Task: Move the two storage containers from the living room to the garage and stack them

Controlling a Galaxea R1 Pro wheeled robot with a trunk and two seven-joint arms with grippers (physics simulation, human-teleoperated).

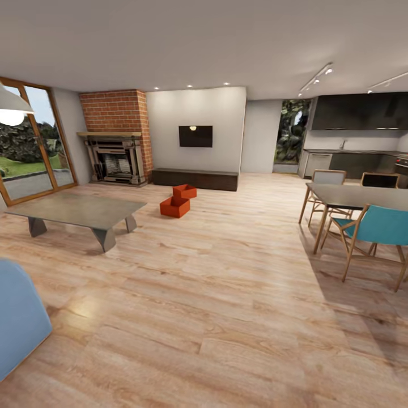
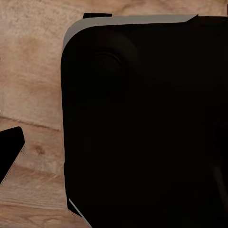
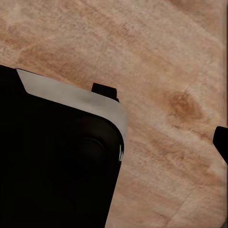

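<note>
Two containers sit touching on the living room plank floor, beyond the table. Whether either gripper is open cannot be told.

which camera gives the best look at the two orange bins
The head view: both storage containers sit side by side on the wood plank floor, in front of the low dark cabinet under the TV. The wrist views look down at floor planks and the robot's own dark body, with no orange in them.
</note>
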